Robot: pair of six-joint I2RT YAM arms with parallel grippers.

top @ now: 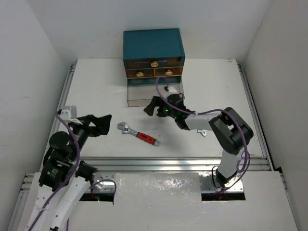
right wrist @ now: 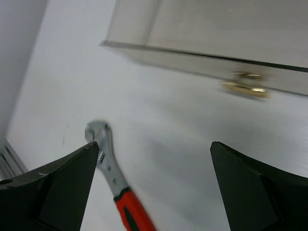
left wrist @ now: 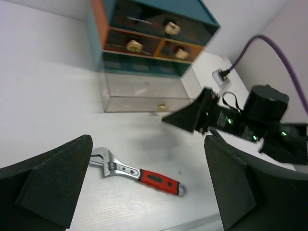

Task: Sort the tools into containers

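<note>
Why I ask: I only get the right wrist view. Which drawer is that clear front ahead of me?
Observer: It's the bottom drawer of a teal chest, pulled out. The three drawers above it are shut.
Operator: Where's the other arm?
Observer: The left end effector is open and sits just left of the head of the adjustable wrench.
Operator: Any other tools out?
Observer: One small silver tool lies beside the right arm, behind your camera.
</note>
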